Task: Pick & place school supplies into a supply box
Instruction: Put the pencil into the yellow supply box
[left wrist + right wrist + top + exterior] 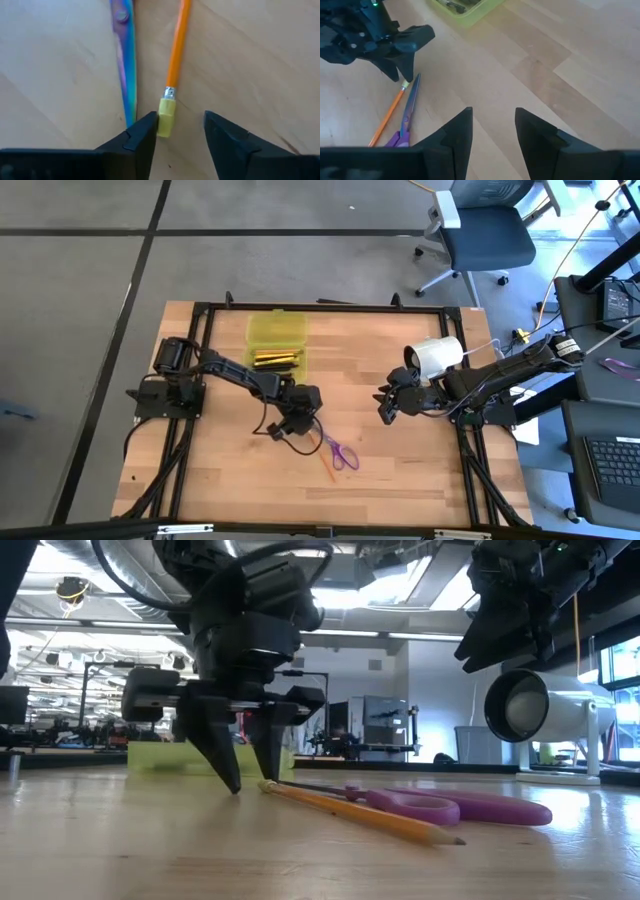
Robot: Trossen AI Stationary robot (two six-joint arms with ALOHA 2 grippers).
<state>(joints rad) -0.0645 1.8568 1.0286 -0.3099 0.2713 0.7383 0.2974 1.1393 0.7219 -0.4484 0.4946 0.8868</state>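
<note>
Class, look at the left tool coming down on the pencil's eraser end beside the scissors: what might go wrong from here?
1. The left tool straddles only the eraser tip of the orange pencil, off-centre against one finger, so it may pivot or slip.
2. The scissors lie right alongside; a finger may nudge or catch the blade.

The left gripper (250, 785) is seen lowered to the counter (150, 850), its two dark fingers (220, 755) spread apart, tips at the wood, astride the eraser end of an orange pencil (370, 814). Just behind the pencil, scissors with purple handles (450, 807) are laid flat. Far left, the yellow-green supply box (160, 757) is visible. On the right, a white cylinder (545, 710) is mounted on a stand.
</note>
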